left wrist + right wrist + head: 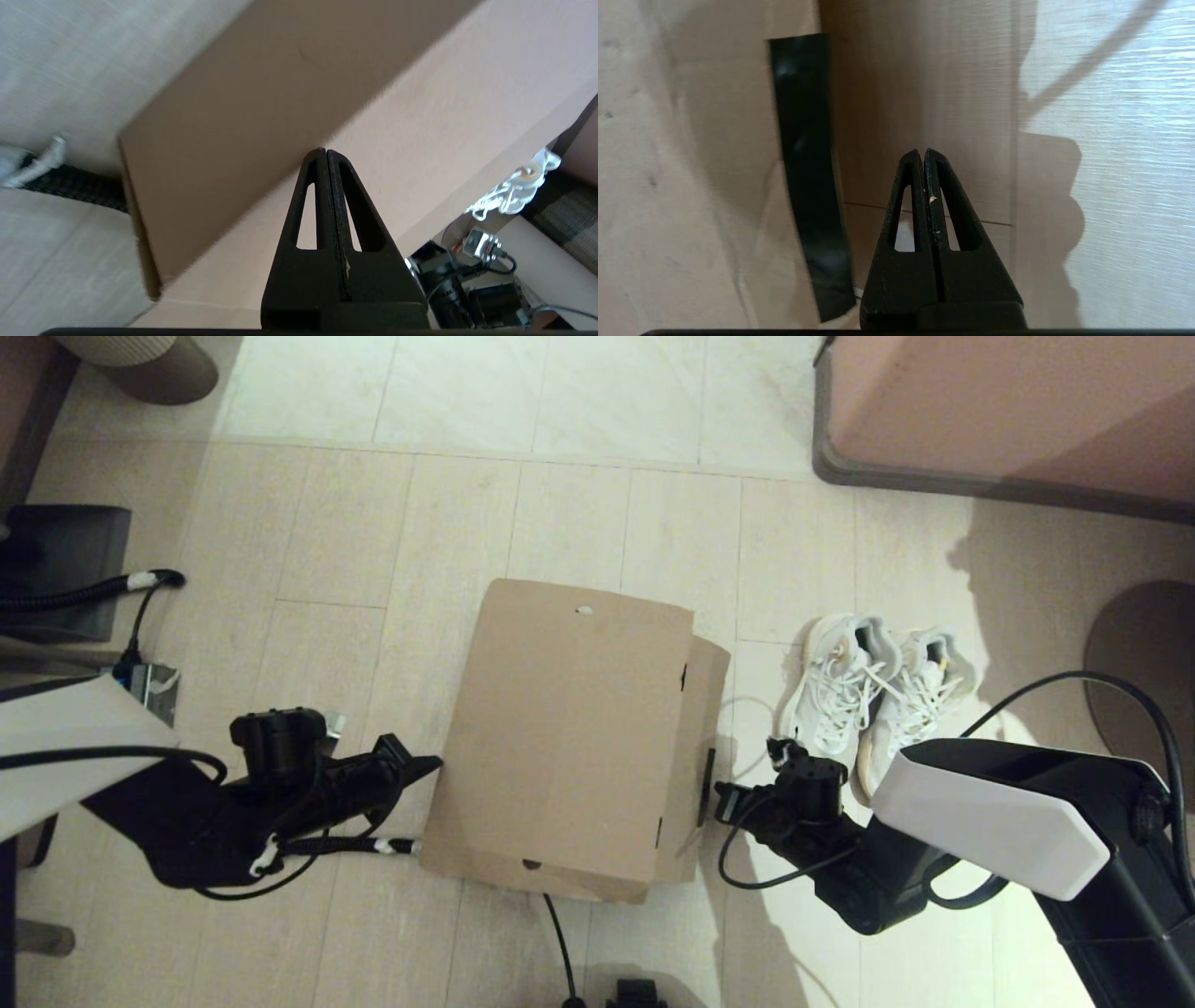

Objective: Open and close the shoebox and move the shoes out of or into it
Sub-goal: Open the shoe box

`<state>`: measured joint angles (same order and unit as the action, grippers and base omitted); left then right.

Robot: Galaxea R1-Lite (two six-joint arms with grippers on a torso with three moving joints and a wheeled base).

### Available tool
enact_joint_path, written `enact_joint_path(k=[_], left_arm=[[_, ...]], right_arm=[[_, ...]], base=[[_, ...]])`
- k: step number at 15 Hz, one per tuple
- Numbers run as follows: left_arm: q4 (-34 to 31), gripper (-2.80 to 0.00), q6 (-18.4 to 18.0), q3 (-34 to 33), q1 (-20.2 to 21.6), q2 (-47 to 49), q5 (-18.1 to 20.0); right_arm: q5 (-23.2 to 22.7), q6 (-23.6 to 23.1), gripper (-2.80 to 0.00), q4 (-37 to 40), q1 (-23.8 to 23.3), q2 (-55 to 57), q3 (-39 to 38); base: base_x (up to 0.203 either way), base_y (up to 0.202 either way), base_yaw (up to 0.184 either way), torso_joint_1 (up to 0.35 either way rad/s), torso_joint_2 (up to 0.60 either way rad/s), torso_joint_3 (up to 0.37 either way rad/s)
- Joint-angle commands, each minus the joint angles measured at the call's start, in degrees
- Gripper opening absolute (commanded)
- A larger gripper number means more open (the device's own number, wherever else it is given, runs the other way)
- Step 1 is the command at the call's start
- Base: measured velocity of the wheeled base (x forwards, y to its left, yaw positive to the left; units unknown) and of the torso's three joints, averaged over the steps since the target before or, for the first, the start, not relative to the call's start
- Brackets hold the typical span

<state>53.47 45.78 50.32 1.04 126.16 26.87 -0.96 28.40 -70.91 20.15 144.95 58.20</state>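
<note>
The brown cardboard shoebox (569, 728) lies on the floor with its flap lid down over it. A dark tape strip (808, 177) runs along the lid flap's edge on the box's right side. Two white mesh shoes (873, 691) stand side by side on the floor to the right of the box. My left gripper (431, 765) is shut and empty, its tip at the box's left edge (322, 150). My right gripper (724, 791) is shut and empty, pointing at the box's right side wall (923, 151) next to the tape.
A pink upholstered piece of furniture (1008, 411) fills the back right. A dark object (56, 560) with a black hose sits at the left. A round base (1144, 653) lies at the far right. A cable (560, 943) runs from under the box's near end.
</note>
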Motion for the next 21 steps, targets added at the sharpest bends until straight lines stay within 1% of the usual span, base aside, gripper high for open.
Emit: enact_joint_path(k=[1, 2, 5, 8, 9, 10, 11, 12, 13, 14, 16, 18, 21], left_arm=[[0.23, -2.80, 0.20, -0.05, -1.15, 0.05, 0.11], [0.23, -2.80, 0.10, 0.04, -1.39, 0.14, 0.11], [0.23, -2.80, 0.10, 0.21, -1.74, 1.11, 0.11], [0.33, -2.80, -0.04, 0.16, -1.61, 1.39, 0.03], [0.35, -2.80, -0.48, 0.45, -1.26, 0.58, -0.58], [0.33, -2.80, -1.56, 1.05, -0.80, -0.47, -1.91], [0.27, -2.80, -3.65, 1.94, 0.04, -0.77, -3.29], [0.29, -2.80, -7.13, 3.17, 0.65, -0.26, -4.86], [0.32, -2.80, -8.65, 3.91, 1.12, 0.06, -6.18], [0.23, -2.80, -9.24, 5.30, 1.74, -0.43, -6.79], [-0.54, -2.80, -9.39, 5.36, 2.06, -2.29, -7.00], [-4.05, -2.80, -9.45, 5.40, 2.56, -3.68, -7.26], [-6.41, -2.80, -9.44, 5.93, 2.50, 1.92, -7.43]], right_arm=[[-0.08, 0.16, -2.80, -0.34, 0.12, 0.77, 1.21], [-0.09, 0.42, -2.80, 0.15, 0.15, 0.78, 1.91], [-0.15, 0.68, -2.80, 4.70, 1.24, 0.70, 5.11], [-0.18, 0.78, -2.80, 5.35, 2.27, 0.60, 5.61], [-0.18, 0.78, -2.80, 5.35, 2.27, 0.60, 5.61], [-0.18, 0.78, -2.80, 5.34, 2.27, 0.69, 5.61], [-0.18, 0.69, -2.80, 5.35, 2.26, 0.69, 5.61], [-0.18, 0.78, -2.80, 5.35, 2.26, 0.77, 5.61], [-0.18, 0.78, -2.80, 5.33, 2.27, 0.78, 5.57], [-0.18, 0.78, -2.80, 5.26, 2.27, 0.78, 5.56], [-0.18, 0.78, -2.80, 5.35, 2.27, 0.78, 5.61], [-0.18, 0.78, -2.80, 5.26, 2.27, 0.78, 5.61], [-0.43, 0.99, -2.80, 4.92, 2.27, 0.37, 5.52]], base=[[0.000, 0.000, 0.000, 0.000, 0.00, 0.000], [0.000, 0.000, 0.000, 0.000, 0.00, 0.000], [0.000, 0.000, 0.000, 0.000, 0.00, 0.000], [0.000, 0.000, 0.000, 0.000, 0.00, 0.000], [0.000, 0.000, 0.000, 0.000, 0.00, 0.000], [0.000, 0.000, 0.000, 0.000, 0.00, 0.000], [0.000, 0.000, 0.000, 0.000, 0.00, 0.000], [0.000, 0.000, 0.000, 0.000, 0.00, 0.000], [0.000, 0.000, 0.000, 0.000, 0.00, 0.000], [0.000, 0.000, 0.000, 0.000, 0.00, 0.000], [0.000, 0.000, 0.000, 0.000, 0.00, 0.000], [0.000, 0.000, 0.000, 0.000, 0.00, 0.000], [0.000, 0.000, 0.000, 0.000, 0.00, 0.000]])
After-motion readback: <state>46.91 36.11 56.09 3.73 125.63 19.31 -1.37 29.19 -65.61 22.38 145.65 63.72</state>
